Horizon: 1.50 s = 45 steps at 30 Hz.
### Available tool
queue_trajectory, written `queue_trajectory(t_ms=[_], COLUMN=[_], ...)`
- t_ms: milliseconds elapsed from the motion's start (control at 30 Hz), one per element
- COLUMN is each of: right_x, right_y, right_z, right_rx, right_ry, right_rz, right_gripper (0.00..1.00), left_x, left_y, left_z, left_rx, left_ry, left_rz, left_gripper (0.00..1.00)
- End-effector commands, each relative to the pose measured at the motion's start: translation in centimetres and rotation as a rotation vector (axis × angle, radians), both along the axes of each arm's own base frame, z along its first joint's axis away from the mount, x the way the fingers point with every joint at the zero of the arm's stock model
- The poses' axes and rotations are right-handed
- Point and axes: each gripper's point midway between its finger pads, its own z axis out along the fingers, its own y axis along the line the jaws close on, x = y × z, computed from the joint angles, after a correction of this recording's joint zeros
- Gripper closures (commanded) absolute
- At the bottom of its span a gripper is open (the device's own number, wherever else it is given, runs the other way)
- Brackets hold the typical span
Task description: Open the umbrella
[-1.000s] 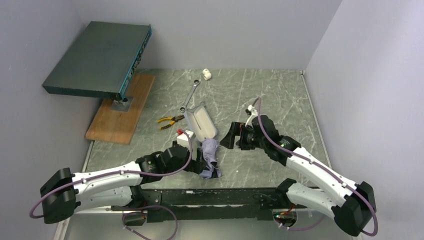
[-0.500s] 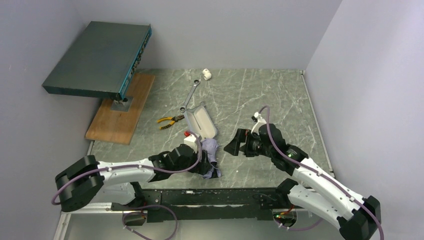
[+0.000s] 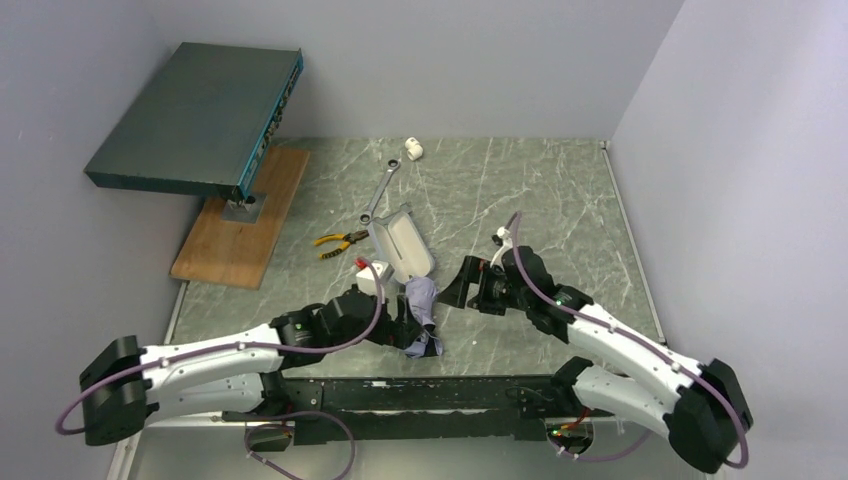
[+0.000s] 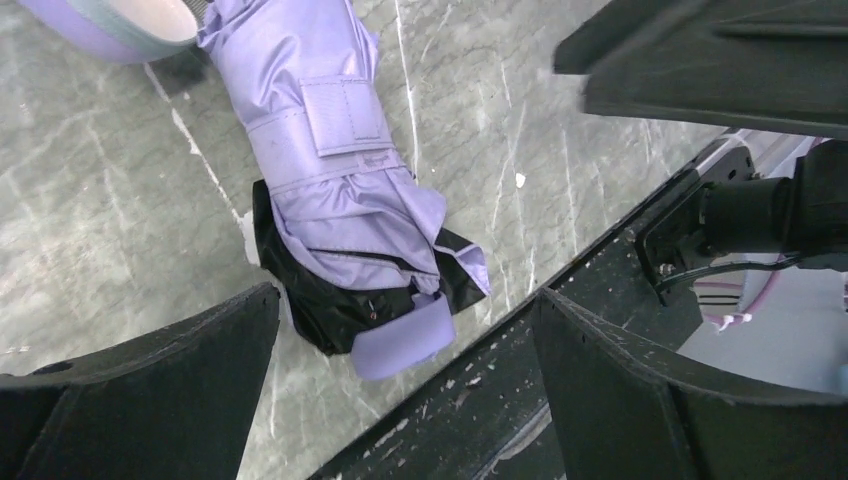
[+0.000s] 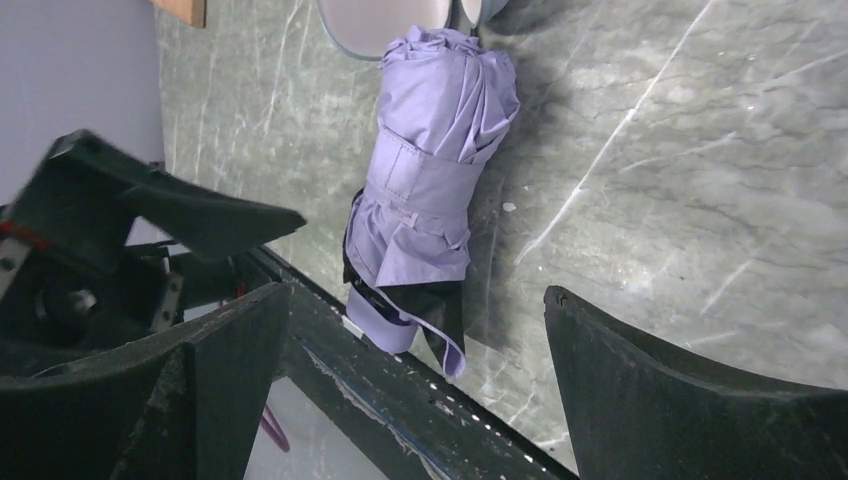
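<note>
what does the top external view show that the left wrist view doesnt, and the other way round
Only the top external view: the wrench, the pliers, the wooden board and the dark flat box on a stand over it, plus both arms whole.
Only the left wrist view: the fastening strap wrapped round the canopy, and the lilac handle against black fabric at the near end.
Both: the folded umbrella lying on the marbled table, with the lilac case by its far end.
</note>
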Motion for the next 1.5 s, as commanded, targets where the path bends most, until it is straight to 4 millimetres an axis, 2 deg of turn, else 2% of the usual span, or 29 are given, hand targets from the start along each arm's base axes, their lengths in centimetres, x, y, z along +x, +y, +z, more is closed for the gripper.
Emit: queue_trajectory(t_ms=[0, 233, 367, 433, 600, 767, 900, 1000, 1133, 1233, 1300, 1400, 1467], right_x=[1.3, 2.6, 3.7, 4.3, 5.5, 5.7, 5.5, 5.0, 4.0, 3.2, 2.8, 2.3, 1.9], right_y=[2.8, 4.9, 5.7, 6.4, 7.2, 8.1, 7.6, 6.8, 6.1, 5.7, 5.5, 5.2, 5.0], right_z=[1.0, -0.9, -2.5, -2.6, -4.6, -6.3, -8.2, -9.4, -10.5, -11.0, -11.0, -10.2, -9.4], right_rx=[0.101, 0.100, 0.063, 0.068, 0.034, 0.027, -0.018, -0.062, -0.082, -0.081, -0.078, -0.067, -0.054], right_ry=[-0.012, 0.041, 0.079, 0.085, 0.120, 0.159, 0.183, 0.202, 0.222, 0.237, 0.238, 0.222, 0.206], right_rz=[0.044, 0.080, 0.085, 0.089, 0.085, 0.115, 0.114, 0.114, 0.126, 0.138, 0.145, 0.150, 0.159], right_gripper=[0.01, 0.03, 0.08, 0.10, 0.16, 0.27, 0.33, 0.48, 0.72, 0.86, 0.96, 1.00, 1.00], left_x=[-0.2, -1.3, -2.1, -2.3, -2.9, -3.1, -3.0, -2.8, -2.7, -2.4, -2.0, -1.5, -1.7], left_y=[2.6, 4.5, 3.7, 3.8, 3.5, 3.1, 3.0, 3.1, 3.0, 3.3, 4.1, 5.3, 5.1], left_z=[0.5, 0.4, 1.0, 0.7, 0.1, -0.4, -0.7, -1.0, -1.3, -1.4, -1.6, -2.0, -2.0], left_rx=[0.024, -0.071, -0.110, -0.079, -0.053, -0.032, -0.009, 0.010, 0.043, 0.078, 0.120, 0.148, 0.119], left_ry=[0.008, 0.020, 0.014, 0.019, 0.035, 0.042, 0.044, 0.052, 0.059, 0.063, 0.064, 0.070, 0.071], left_rz=[0.104, 0.144, 0.084, 0.088, 0.075, 0.068, 0.077, 0.090, 0.099, 0.120, 0.165, 0.237, 0.228], left_gripper=[0.01, 0.01, 0.01, 0.01, 0.01, 0.01, 0.01, 0.01, 0.01, 0.01, 0.01, 0.01, 0.01])
